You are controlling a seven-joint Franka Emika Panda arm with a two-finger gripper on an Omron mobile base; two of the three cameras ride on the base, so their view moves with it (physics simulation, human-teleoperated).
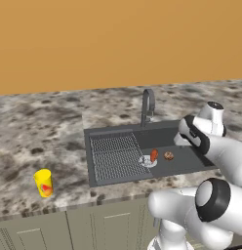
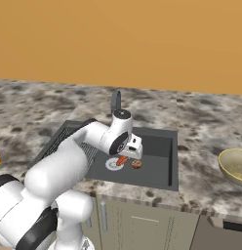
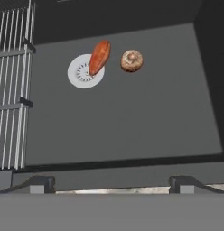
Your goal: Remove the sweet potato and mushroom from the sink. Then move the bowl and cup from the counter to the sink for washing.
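Orange-red against the dark grey sink (image 3: 132,122), the sweet potato (image 3: 99,57) lies in the upper left of the hand view, its lower end resting across the round silver drain (image 3: 82,74). The mushroom (image 3: 132,61) sits just beside it to the right, apart from it. Low in that frame the hand (image 3: 111,182) hangs over the basin's near rim with its fingertips (image 3: 39,184) spread wide and nothing between them.

Judging from this, the step is the first pick, the tuber. To do it well the hand should travel forward over the drain, turn so the jaws span the tuber's narrow width rather than its length, and come down at its middle, keeping clear of the mushroom so that it is not nudged away.

In the left base view the yellow cup (image 1: 43,182) stands on the speckled surface (image 1: 40,132) at lower left; in the right base view the bowl (image 2: 234,166) sits at the right edge.

No brand or writing can be read; the cup bears only a red-orange mark.
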